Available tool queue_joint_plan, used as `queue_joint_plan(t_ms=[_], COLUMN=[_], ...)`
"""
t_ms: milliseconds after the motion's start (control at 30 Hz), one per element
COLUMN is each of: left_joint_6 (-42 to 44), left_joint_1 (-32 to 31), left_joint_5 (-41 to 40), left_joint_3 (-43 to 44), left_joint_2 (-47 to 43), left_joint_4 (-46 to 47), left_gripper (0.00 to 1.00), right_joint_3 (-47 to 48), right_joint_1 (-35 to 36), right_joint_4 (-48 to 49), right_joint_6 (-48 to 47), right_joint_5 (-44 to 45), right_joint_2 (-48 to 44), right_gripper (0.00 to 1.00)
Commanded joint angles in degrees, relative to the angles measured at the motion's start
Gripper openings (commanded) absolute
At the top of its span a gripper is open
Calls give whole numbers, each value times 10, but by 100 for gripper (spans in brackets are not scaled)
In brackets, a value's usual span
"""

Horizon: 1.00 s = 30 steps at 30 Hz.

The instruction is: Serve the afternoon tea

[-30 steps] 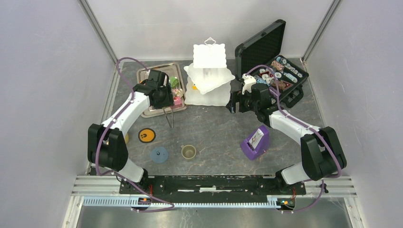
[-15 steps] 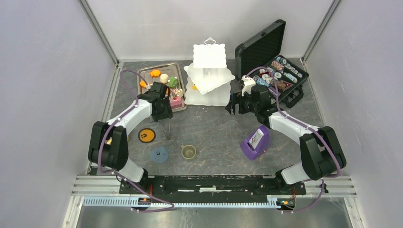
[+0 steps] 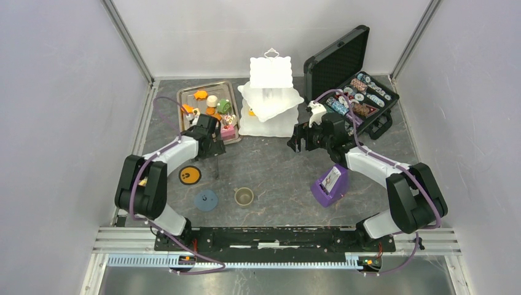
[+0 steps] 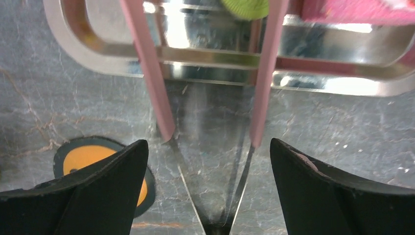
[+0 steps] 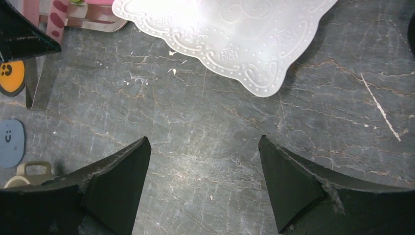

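The white three-tier stand (image 3: 270,98) is at the back centre, and its bottom tier shows in the right wrist view (image 5: 230,34). Toy pastries (image 3: 212,101) lie in the steel tray (image 3: 184,98). My left gripper (image 3: 212,146) (image 4: 208,142) is open over the pink-tipped metal tongs (image 3: 216,166) (image 4: 259,98). The tongs lie between my fingers without touching them, tips past the tray rim (image 4: 98,54). My right gripper (image 3: 298,138) (image 5: 205,147) is open and empty over bare table in front of the stand. The olive cup (image 3: 244,196) stands near the front.
An orange coaster (image 3: 190,175) (image 4: 88,161) and a blue coaster (image 3: 206,200) lie front left. A purple card holder (image 3: 330,184) stands front right. The open black chip case (image 3: 356,92) is at the back right. The yellow mug is hidden behind my left arm.
My left gripper has drawn back from over the tray toward the near side, uncovering the pastries, and the tongs shifted nearer with it. My right gripper has edged slightly left.
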Motion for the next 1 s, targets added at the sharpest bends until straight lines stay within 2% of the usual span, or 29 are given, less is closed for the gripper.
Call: queue_joint_plan(t_ms=[0, 133, 267, 567, 900, 967], left_joint_6=[-43, -79, -118, -119, -126, -127], left_joint_1=[-22, -77, -100, -101, -101, -102], left_joint_5=[-42, -115, -162, -186, -184, -181], left_joint_3=[-50, -100, -149, -196, -167, -166], left_joint_2=[-59, -90, -95, -76, -23, -21], left_joint_4=[68, 104, 148, 253, 260, 259], left_gripper=[100, 100, 94, 86, 82, 75], right_joint_3=[-5, -12, -18, -26, -21, -21], right_joint_1=[9, 16, 24, 44, 52, 52], right_joint_4=[28, 35, 39, 43, 30, 29], right_joint_6=[3, 3, 5, 4, -1, -1], right_joint_5=[-8, -5, -4, 6, 15, 17], right_joint_2=[-15, -24, -32, -47, -43, -48], right_gripper=[89, 89, 89, 89, 88, 88])
